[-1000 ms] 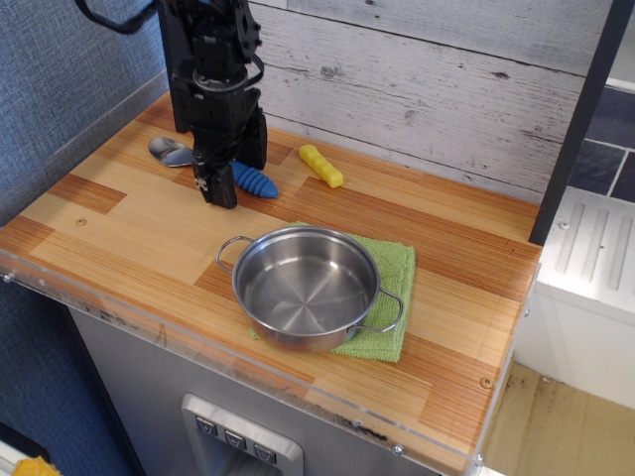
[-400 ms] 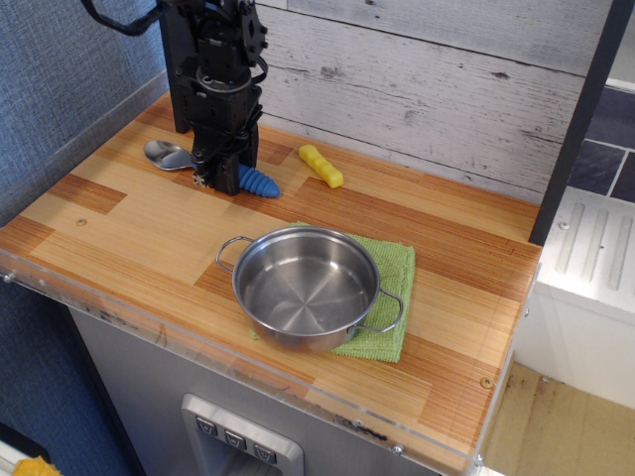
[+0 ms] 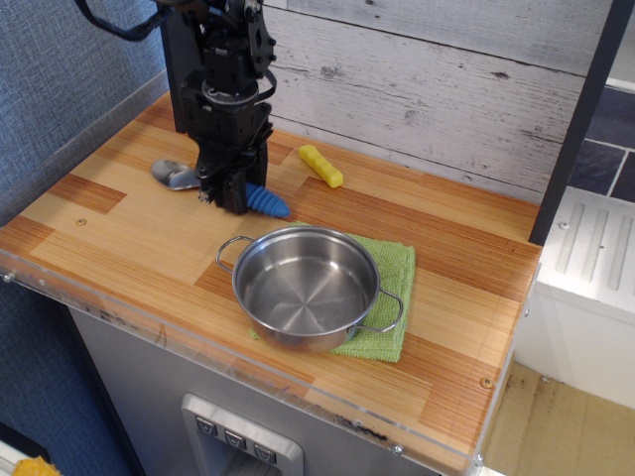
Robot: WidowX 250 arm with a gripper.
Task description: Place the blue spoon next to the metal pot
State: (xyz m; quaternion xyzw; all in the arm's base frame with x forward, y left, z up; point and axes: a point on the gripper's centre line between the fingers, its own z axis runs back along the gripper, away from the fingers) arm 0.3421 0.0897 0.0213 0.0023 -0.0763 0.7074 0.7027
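The blue spoon lies across my gripper, its silver bowl (image 3: 176, 176) sticking out to the left and its ribbed blue handle (image 3: 266, 201) to the right. My black gripper (image 3: 224, 194) points down over the spoon's middle, shut on it, at or just above the wooden top. The metal pot (image 3: 306, 288) stands empty on a green cloth, in front and to the right of the gripper. The blue handle's tip is a short gap from the pot's far rim.
A green cloth (image 3: 395, 270) lies under the pot. A small yellow ribbed stick (image 3: 320, 166) lies near the back wall. The wooden counter (image 3: 109, 223) ends at a clear front edge. A dark post stands at the right.
The gripper has come down onto the spoon, and the spoon has shifted with it toward the front and the pot.
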